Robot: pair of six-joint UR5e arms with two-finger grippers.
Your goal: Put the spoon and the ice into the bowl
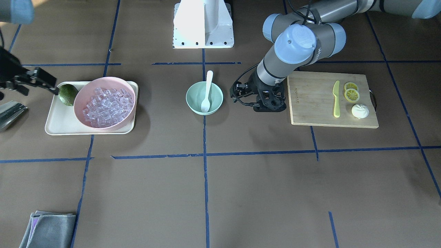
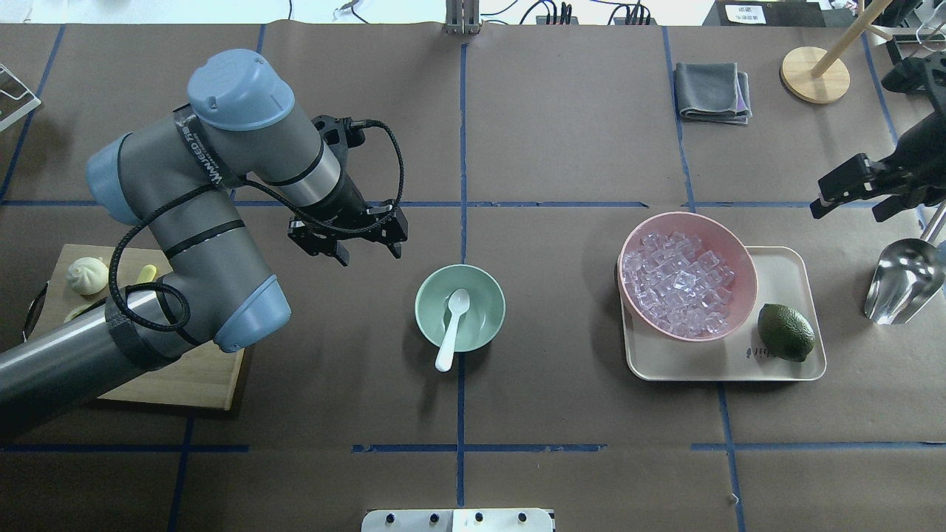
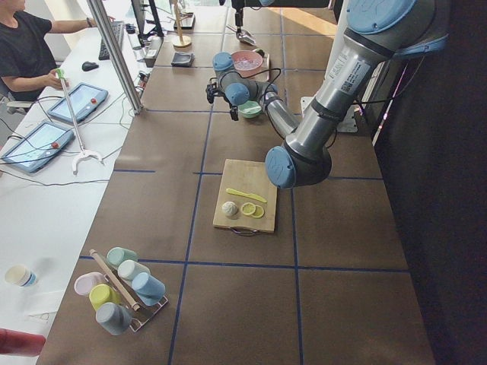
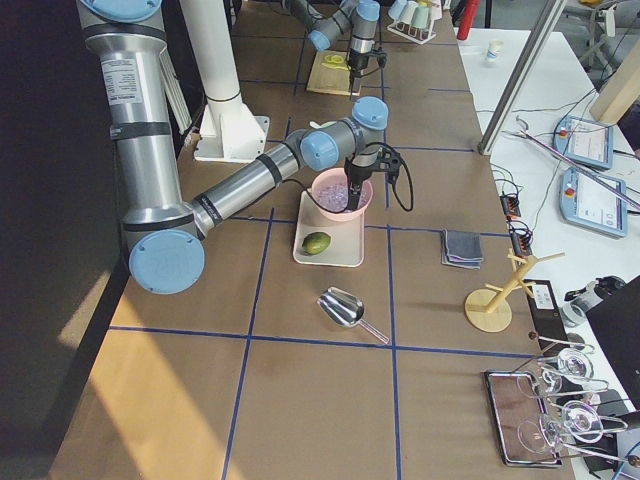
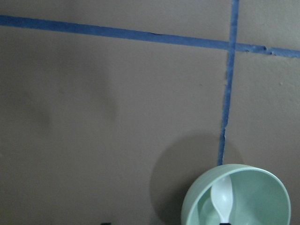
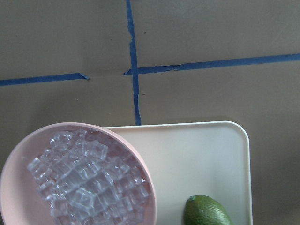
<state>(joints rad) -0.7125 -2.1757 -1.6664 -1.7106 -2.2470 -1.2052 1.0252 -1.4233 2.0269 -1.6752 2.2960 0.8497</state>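
The white spoon (image 2: 451, 332) lies in the mint-green bowl (image 2: 482, 310) at the table's middle, scoop inside and handle leaning over the rim on the robot's side. It also shows in the front view (image 1: 207, 90) and the left wrist view (image 5: 222, 199). Ice cubes (image 2: 680, 284) fill the pink bowl (image 2: 746, 255) on the right. I see no ice in the mint bowl (image 1: 194, 98). My left gripper (image 2: 369, 251) hangs open and empty just left of and beyond the mint bowl. My right gripper (image 2: 850, 201) is open and empty, raised right of the pink bowl.
The pink bowl and a green avocado (image 2: 785, 332) sit on a cream tray (image 2: 783, 262). A metal scoop (image 2: 905, 281) lies right of the tray. A cutting board (image 1: 317, 100) holds a yellow-green knife (image 1: 336, 99), lemon slices and a bun. A grey cloth (image 2: 713, 92) lies far back.
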